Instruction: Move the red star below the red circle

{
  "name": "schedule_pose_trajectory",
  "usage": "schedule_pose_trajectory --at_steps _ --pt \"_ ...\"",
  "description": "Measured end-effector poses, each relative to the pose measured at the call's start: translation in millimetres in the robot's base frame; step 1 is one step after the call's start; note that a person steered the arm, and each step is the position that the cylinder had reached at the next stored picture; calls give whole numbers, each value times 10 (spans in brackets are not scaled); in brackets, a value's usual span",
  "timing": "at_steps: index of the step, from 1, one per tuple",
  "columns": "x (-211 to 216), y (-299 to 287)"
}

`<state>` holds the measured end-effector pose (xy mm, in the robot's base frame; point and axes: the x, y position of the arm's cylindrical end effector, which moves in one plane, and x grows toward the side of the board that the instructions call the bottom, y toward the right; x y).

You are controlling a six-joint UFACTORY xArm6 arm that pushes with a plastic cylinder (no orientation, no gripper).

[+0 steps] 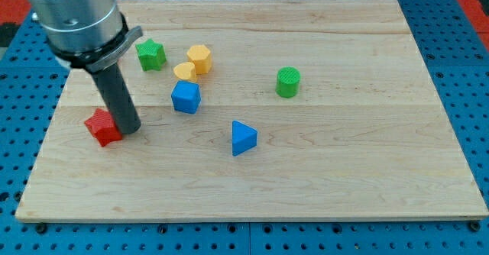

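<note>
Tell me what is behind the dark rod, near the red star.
My tip stands at the red star's right side, touching or nearly so. The rod covers the board behind it; whether the red circle lies hidden there cannot be seen.

At my tip (130,128): the red star (102,127) is touching it on the view's left.
Toward the view's top right: blue block (185,98), two yellow blocks (199,57) (184,72) and green star (150,54) are clustering, blocking that way.
Toward the view's right: a blue triangle (243,137) is sitting well apart; a green cylinder (288,82) is standing farther off.
Toward the view's bottom: bare board (229,194) is lying open.
</note>
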<state>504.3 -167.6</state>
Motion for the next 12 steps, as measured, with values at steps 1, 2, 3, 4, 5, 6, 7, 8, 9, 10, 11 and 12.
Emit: schedule_pose_trajectory --at_steps 1,2,3,4,5,6,7,8,9,10,11,12 --pt "227 -158" --pt "14 -554" --pt "-344 -742" --pt "75 -712" --pt "4 -408" --pt "-510 -468" --pt "-659 -590" --pt "-511 -855" --pt "-616 -1362" --pt "-1105 -1257" --pt "-1284 -1350" --pt "-1668 -1298"
